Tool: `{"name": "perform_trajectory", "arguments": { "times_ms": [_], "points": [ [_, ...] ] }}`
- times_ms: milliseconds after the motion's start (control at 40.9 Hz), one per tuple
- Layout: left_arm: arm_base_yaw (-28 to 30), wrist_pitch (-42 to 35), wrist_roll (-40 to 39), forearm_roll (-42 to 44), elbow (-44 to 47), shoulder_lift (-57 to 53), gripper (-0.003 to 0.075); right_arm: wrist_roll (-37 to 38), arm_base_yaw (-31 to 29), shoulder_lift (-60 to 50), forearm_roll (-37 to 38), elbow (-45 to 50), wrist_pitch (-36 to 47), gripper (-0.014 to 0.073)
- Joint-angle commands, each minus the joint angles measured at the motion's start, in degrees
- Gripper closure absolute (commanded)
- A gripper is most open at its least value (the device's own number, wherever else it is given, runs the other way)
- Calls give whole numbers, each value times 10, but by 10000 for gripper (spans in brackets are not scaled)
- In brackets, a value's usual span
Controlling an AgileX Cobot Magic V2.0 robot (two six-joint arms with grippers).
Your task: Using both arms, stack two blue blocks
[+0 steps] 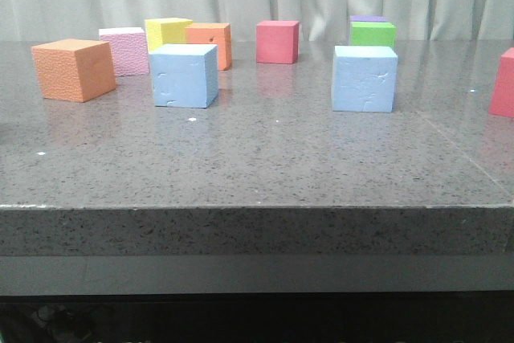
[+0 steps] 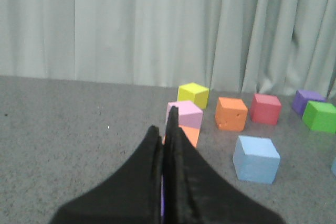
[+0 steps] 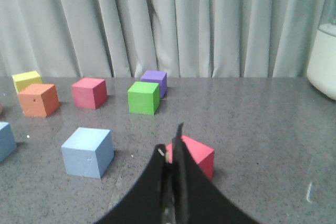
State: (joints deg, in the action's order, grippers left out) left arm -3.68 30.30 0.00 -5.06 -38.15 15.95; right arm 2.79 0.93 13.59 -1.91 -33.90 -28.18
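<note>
Two pale blue blocks stand apart on the grey table: the left blue block (image 1: pixel 184 75) and the right blue block (image 1: pixel 365 78). Neither gripper shows in the front view. In the left wrist view my left gripper (image 2: pixel 164 123) is shut and empty, with the left blue block (image 2: pixel 256 158) on the table ahead of it and to one side. In the right wrist view my right gripper (image 3: pixel 171 141) is shut and empty; the right blue block (image 3: pixel 87 151) sits ahead and to one side, and the other blue block (image 3: pixel 4 140) is cut off at the edge.
On the table stand an orange cube (image 1: pixel 74 69), pink cube (image 1: pixel 124 51), yellow cube (image 1: pixel 167 32), second orange cube (image 1: pixel 210 42), red cube (image 1: pixel 277 41), and a green cube (image 1: pixel 372 34) with a purple cube (image 1: pixel 368 18) behind it. Another red cube (image 3: pixel 197 155) sits just beyond my right fingers.
</note>
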Motion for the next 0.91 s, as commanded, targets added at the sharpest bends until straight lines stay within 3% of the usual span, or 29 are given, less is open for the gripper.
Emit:
{"name": "perform_trajectory", "arguments": {
  "times_ms": [0,489,538,709,758,881],
  "points": [
    [-4,34,0,-4,-64,63,738,-5,-2,61,13,-58,-20,662],
    [-4,38,0,9,-66,223,710,-4,-2,228,7,-51,-56,631],
    [-4,37,0,13,-66,232,631,-5,-2,236,7,-51,-55,551],
    [-4,25,0,13,-66,245,242,-16,-2,257,7,-51,-45,20],
    [-4,25,0,13,-66,247,184,-16,-2,263,7,-51,-43,-78],
    [-4,25,0,13,-66,249,154,-19,-2,280,-11,-63,-55,-41]
  ]
}}
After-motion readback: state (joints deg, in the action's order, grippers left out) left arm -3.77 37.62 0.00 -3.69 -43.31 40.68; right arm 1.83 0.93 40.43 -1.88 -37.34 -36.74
